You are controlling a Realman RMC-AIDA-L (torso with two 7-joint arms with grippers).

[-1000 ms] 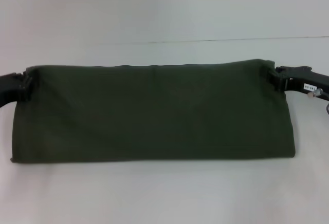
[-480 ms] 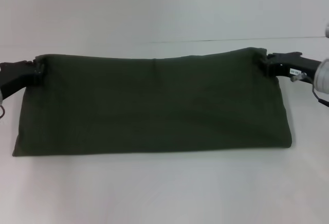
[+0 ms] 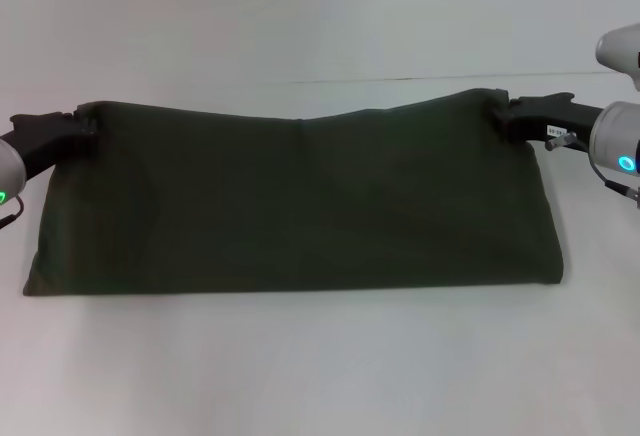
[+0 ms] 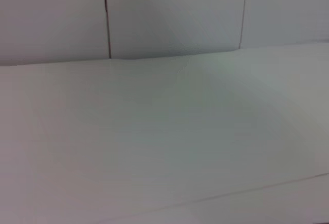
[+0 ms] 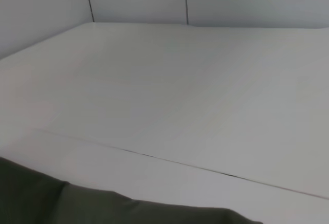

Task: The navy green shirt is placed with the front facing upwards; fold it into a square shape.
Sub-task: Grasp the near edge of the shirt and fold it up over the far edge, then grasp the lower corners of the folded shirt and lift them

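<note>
Shirt (image 3: pixel 300 201), one, dark olive cotton, folded to a wide flat band with plain side up, lies across the white tabletop (image 3: pixel 320 366), its far edge sagging slightly at the middle. Two grippers: left gripper (image 3: pixel 82 128) has its jaws pinching the far left corner, right gripper (image 3: pixel 503 113) the far right corner. Both arms reach in low from the sides, roughly level with the cloth.

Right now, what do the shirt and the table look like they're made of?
Shirt: soft woven or knit cloth, probably cotton; matte dark green, sagging between the left gripper and right gripper, which pinch its top corners.
Table: smooth, hard white surface, slightly glossy, with a thin seam line; possibly laminate, though the look leaves that open.
</note>
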